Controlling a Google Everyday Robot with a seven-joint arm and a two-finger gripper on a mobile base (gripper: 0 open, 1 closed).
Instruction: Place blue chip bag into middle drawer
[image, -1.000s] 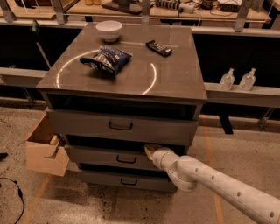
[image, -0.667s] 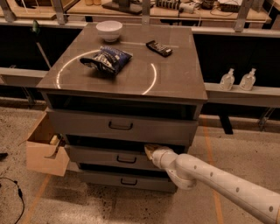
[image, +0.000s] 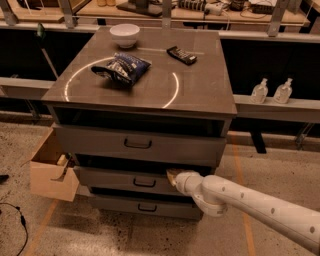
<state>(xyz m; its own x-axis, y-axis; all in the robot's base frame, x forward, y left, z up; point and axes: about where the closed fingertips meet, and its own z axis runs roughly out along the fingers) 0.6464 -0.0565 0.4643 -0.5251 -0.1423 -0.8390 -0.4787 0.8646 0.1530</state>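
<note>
Hardly anything differs from a second ago: the gripper stays at the top edge of the middle drawer, just right of its handle, and the drawer is pulled out slightly as before. Whether the claw is spread or pressed together cannot be told. The bag lies unmoved on the cabinet top, left of centre, on a ring of light. A bowl sits near the far edge and a black packet lies right of it. A cardboard box stands beside the cabinet's left side on a speckled floor; two bottles stand on a ledge at the right.
</note>
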